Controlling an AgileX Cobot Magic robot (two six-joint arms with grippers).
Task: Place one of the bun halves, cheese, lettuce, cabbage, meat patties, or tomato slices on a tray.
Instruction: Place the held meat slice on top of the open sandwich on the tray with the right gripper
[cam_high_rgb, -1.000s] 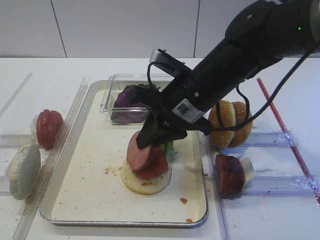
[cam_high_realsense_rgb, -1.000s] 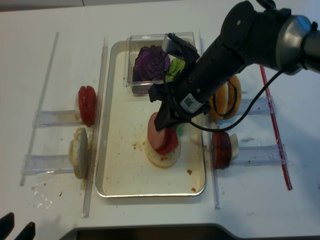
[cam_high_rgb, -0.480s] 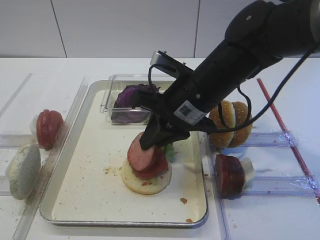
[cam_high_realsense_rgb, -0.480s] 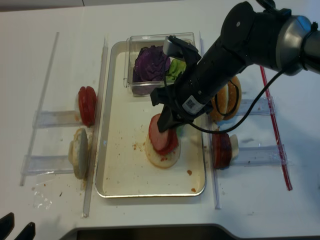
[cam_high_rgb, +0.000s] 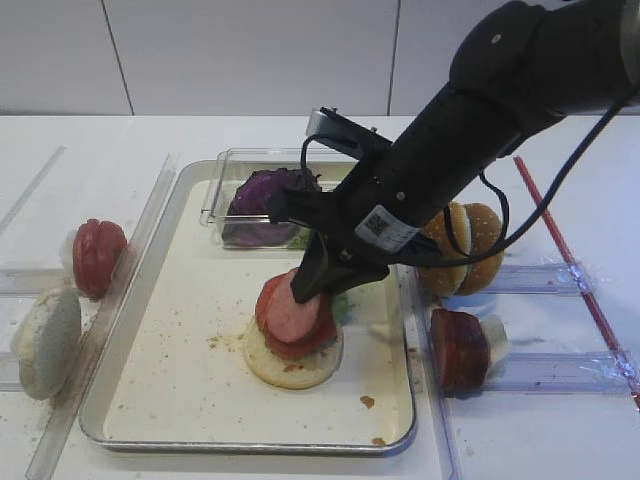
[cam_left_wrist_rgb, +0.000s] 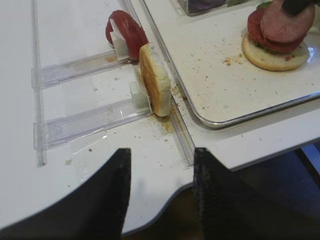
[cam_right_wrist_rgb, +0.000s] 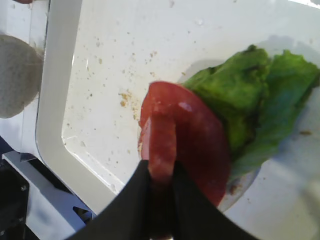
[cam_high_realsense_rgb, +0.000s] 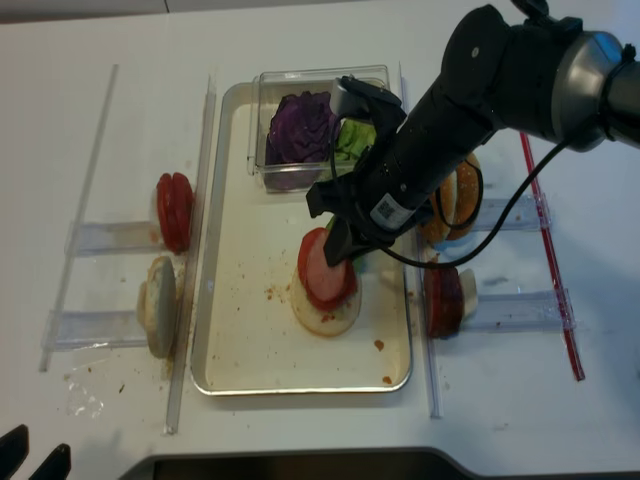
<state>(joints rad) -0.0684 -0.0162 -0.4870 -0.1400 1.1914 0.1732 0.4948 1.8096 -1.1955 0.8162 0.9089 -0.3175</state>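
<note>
The meat patty (cam_high_rgb: 296, 312) is pinched by its upper edge between the closed jaws of the right gripper (cam_high_rgb: 310, 291). It leans tilted against the stack near the middle of the tray (cam_high_rgb: 150, 225), its lower edge on a red tomato slice (cam_right_wrist_rgb: 202, 142), with lettuce (cam_right_wrist_rgb: 250, 95) and a pale bun half (cam_high_rgb: 293, 360) beneath. In the wrist view the patty hangs directly below the fingertips, its flat face angled toward the tray's left rim. Releasing it should, I judge, let it tip flat onto the stack.

Toward the tray's far rim sits a clear box (cam_high_rgb: 232, 160) with purple cabbage (cam_high_rgb: 262, 195), close behind the arm. Bare tray floor lies left and near of the stack.

The left gripper (cam_left_wrist_rgb: 159, 192) hangs open well off the tray's left rim, beside a standing bun half (cam_left_wrist_rgb: 154, 80), so the right arm is far nearer.
</note>
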